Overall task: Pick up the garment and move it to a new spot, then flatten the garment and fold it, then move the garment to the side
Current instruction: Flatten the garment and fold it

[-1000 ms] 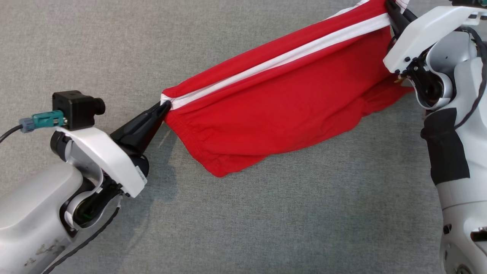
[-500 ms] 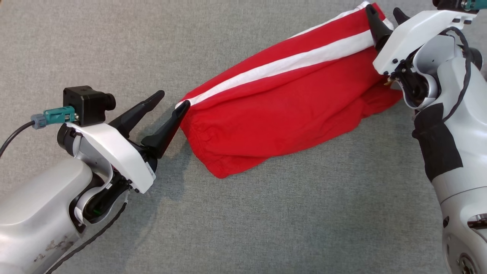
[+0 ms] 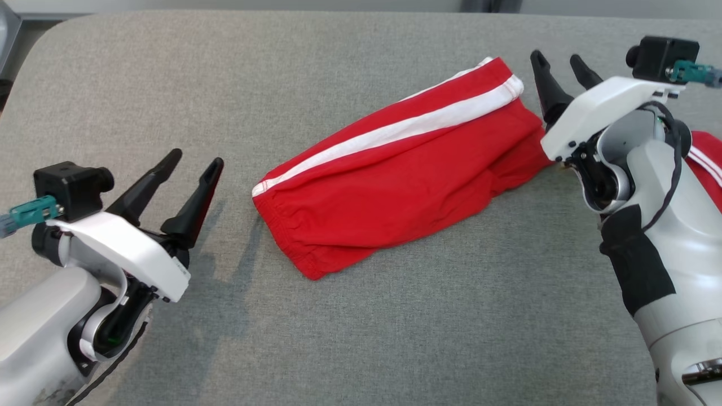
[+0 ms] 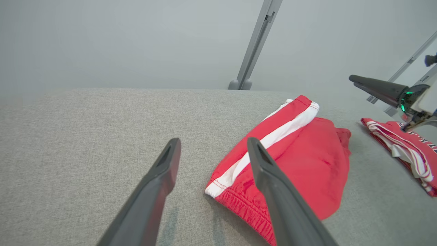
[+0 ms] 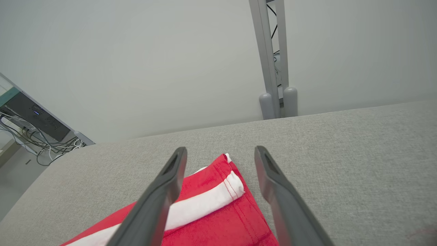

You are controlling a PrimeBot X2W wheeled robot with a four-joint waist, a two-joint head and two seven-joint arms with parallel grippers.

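Between the end effectors (image 3: 196,157) (image 3: 555,55) lies the garment (image 3: 395,180).

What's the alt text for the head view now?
Folded red shorts with a white side stripe lie on a grey fabric surface. The left end effector is open at lower left and the right end effector is open at upper right, neither gripping the shorts.

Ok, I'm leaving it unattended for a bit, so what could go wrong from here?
The shorts lie rumpled, layers uneven at the near corner; folding now may set creases. The left gripper and right gripper are open, off the cloth; a regrasp might catch one layer only. The other red garment by the right arm could get snagged.
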